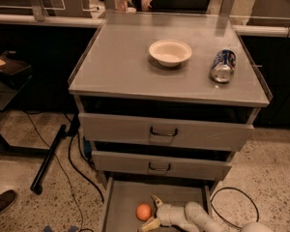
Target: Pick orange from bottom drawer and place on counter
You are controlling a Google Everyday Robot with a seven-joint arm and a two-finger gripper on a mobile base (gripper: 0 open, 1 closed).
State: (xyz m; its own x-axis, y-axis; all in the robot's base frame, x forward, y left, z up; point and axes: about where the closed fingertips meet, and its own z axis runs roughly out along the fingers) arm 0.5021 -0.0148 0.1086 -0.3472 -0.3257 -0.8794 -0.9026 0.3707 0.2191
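The orange (144,211) lies on the floor of the pulled-out bottom drawer (120,202), left of centre. My gripper (153,212) reaches in from the lower right on a white arm, open, with one finger behind the orange and the other in front of it, just to its right. The counter (121,62) is the grey cabinet top above.
A white bowl (170,52) and a soda can lying on its side (223,65) sit on the counter. Two upper drawers with dark loop handles (163,131) stand slightly open. Black cables and a dark bar (50,156) lie on the floor at left.
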